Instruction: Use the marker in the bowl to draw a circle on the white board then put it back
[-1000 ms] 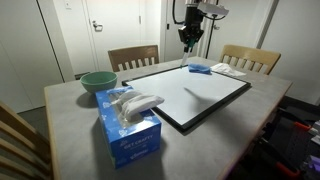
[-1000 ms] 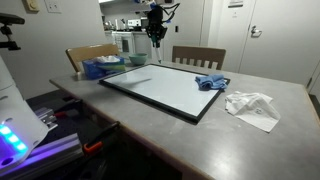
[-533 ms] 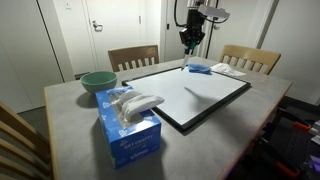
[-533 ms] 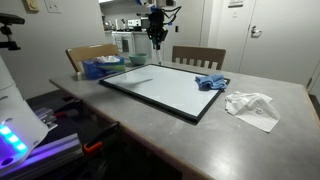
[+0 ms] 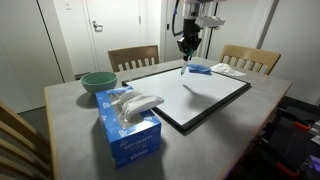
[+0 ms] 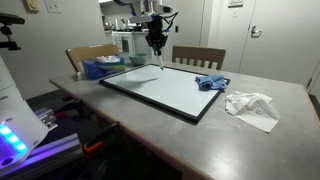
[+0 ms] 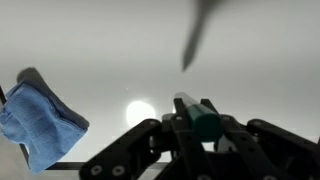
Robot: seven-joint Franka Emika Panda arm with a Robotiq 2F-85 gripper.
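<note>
My gripper (image 5: pixel 187 44) is shut on the marker (image 5: pixel 185 62), a slim white stick that points down over the far part of the white board (image 5: pixel 190 97). Both also show in an exterior view: the gripper (image 6: pixel 155 40) and the marker (image 6: pixel 158 58) above the white board (image 6: pixel 165 86). The tip does not touch the board. In the wrist view the marker's green end (image 7: pixel 194 110) sits between the jaws (image 7: pixel 200 128), with the white board (image 7: pixel 100 50) behind it. The teal bowl (image 5: pixel 98 81) stands apart on the table.
A blue tissue box (image 5: pixel 128 128) stands near the bowl. A blue cloth (image 5: pixel 199 69) lies at the board's far edge, also in the wrist view (image 7: pixel 35 120). Crumpled white paper (image 6: pixel 252 105) lies on the table. Wooden chairs (image 5: pixel 133 57) stand behind the table.
My gripper has come down with the marker toward the white board. Nothing else has moved.
</note>
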